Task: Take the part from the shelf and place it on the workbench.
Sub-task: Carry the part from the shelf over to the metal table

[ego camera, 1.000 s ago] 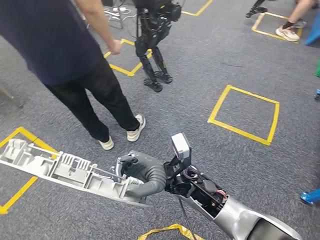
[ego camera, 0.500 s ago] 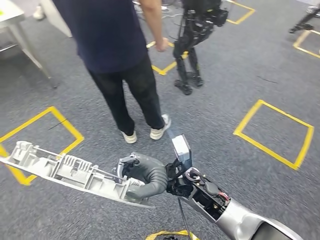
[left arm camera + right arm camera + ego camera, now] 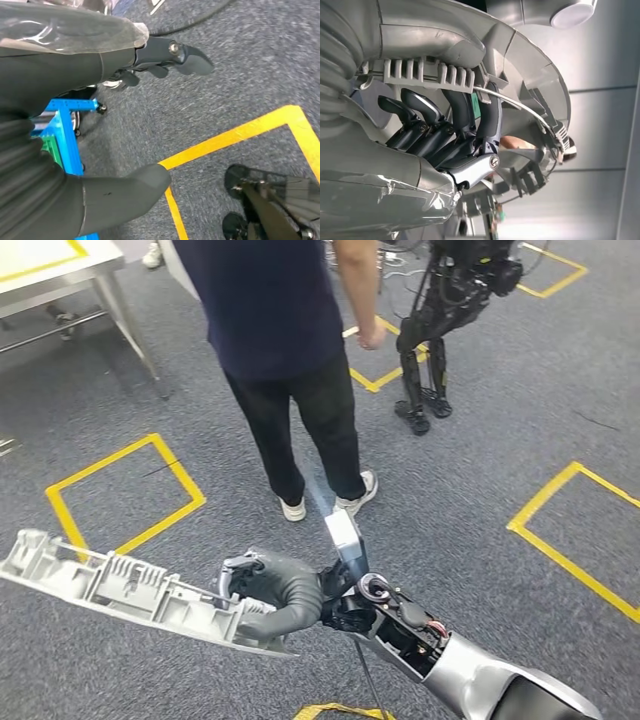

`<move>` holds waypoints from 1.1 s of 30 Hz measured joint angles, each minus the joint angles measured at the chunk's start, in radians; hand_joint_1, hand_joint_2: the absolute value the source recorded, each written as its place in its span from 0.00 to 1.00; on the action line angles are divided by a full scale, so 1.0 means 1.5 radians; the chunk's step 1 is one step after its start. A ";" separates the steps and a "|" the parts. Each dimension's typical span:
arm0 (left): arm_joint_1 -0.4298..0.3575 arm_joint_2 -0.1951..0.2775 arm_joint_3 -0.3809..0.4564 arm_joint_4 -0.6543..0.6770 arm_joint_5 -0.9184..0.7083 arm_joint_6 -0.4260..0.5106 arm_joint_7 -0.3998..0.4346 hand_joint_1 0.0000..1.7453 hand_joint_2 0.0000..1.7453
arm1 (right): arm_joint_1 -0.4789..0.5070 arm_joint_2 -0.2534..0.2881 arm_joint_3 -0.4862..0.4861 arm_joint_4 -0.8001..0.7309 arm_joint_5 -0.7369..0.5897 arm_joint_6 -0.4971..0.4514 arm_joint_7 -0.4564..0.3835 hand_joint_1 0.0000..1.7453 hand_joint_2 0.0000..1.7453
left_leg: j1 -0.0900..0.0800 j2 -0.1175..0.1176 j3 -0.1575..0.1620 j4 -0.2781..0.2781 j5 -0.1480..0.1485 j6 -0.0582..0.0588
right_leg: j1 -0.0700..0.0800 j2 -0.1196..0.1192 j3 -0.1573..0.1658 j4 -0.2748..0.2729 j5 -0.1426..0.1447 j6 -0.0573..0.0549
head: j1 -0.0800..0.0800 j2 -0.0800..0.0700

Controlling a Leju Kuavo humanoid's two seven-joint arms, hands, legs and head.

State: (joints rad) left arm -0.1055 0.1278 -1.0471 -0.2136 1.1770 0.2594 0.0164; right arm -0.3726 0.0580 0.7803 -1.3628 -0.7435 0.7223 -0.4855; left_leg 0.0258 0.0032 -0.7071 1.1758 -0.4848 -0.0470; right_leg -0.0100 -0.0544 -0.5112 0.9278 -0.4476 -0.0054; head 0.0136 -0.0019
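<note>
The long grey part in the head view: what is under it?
Under the part lie grey carpet and yellow floor tape. The right hand grips one end. Whatever floor lies directly beneath the part is covered.

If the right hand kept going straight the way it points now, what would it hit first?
Probably nothing soon: the right hand, holding the long grey part, points left over open carpet. The table stands further back, though depth is unclear.

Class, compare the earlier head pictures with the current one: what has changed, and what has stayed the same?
The whole view has swung as the robot turned: the person, floor squares and a table shifted rightward; that is camera motion. The right hand still grips the long grey part as before.
</note>
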 joint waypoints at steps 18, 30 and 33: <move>-0.002 0.001 0.000 0.000 -0.002 0.001 0.006 0.00 1.00 | 0.002 -0.002 0.012 0.007 -0.010 0.000 0.001 1.00 1.00 | -0.009 -0.066 0.074 -0.148 0.060 0.034 | -0.002 0.073 -0.012 0.050 -0.026 0.017 | 0.024 0.000; 0.001 0.000 0.000 0.000 -0.001 0.006 0.012 0.00 1.00 | 0.004 -0.002 0.015 0.008 -0.008 -0.006 0.002 1.00 1.00 | -0.003 -0.007 -0.009 0.021 -0.009 0.003 | 0.002 0.011 0.002 0.004 -0.007 -0.002 | 0.000 0.000; 0.001 0.000 0.000 0.000 -0.002 0.007 0.011 0.00 1.00 | 0.003 -0.002 0.016 0.009 -0.006 -0.012 0.008 1.00 1.00 | 0.000 0.002 0.072 -0.119 0.040 0.005 | 0.003 0.002 0.001 0.010 -0.012 0.005 | -0.002 0.000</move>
State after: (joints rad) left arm -0.1043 0.1282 -1.0475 -0.2132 1.1746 0.2694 0.0330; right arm -0.3675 0.0548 0.8042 -1.3494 -0.7522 0.7037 -0.4738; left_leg 0.0252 0.0068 -0.5983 0.9967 -0.4250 -0.0390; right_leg -0.0049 -0.0509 -0.5102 0.9429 -0.4650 0.0023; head 0.0106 -0.0019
